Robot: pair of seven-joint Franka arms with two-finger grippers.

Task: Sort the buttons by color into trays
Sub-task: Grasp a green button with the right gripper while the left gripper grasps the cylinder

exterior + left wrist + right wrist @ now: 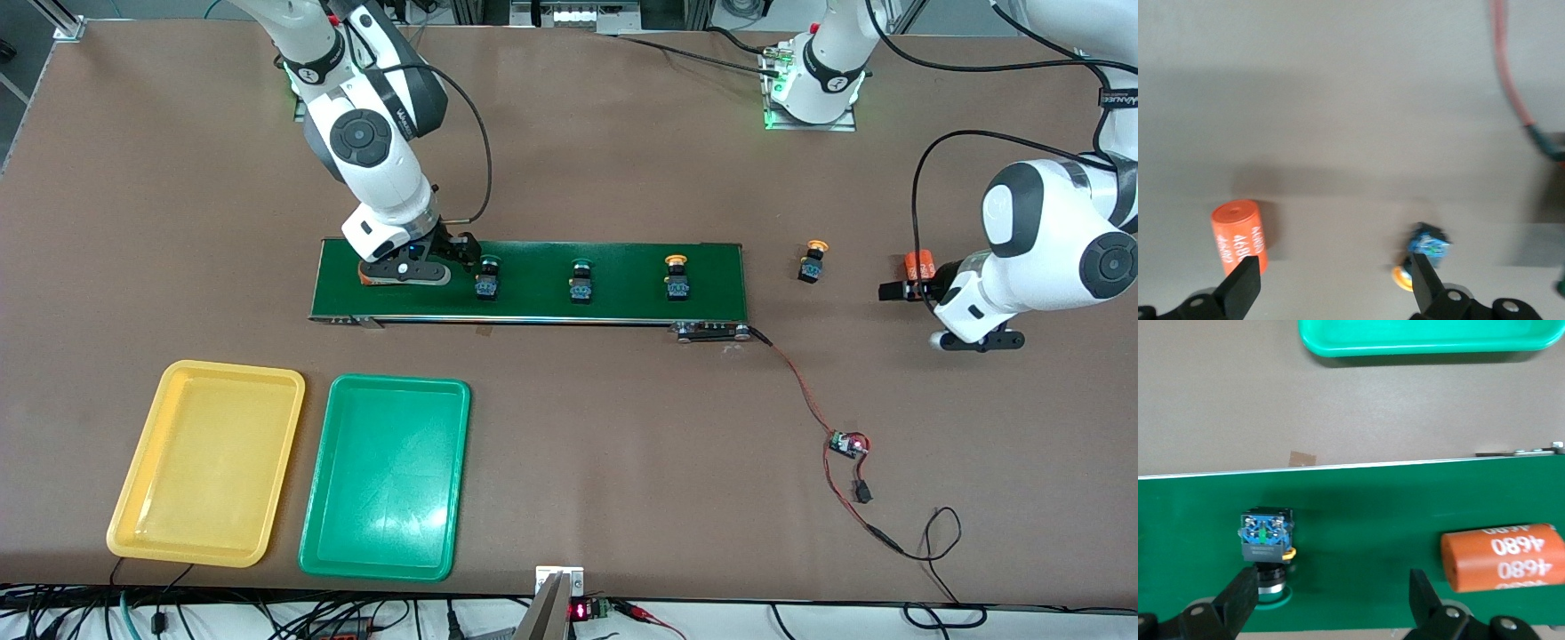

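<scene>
Three buttons lie on the dark green belt: a green-capped button, another green-capped button, and a yellow-capped button. A second yellow-capped button lies on the bare table past the belt's end toward the left arm. My right gripper is over the belt, open, with the first green button just beside one finger. My left gripper is open over bare table, with nothing between its fingers. The yellow tray and green tray lie nearer the front camera.
One orange cylinder marked 4680 lies on the belt under my right hand. Another orange cylinder lies by my left gripper. A red-and-black wire runs from the belt's motor to a small circuit board.
</scene>
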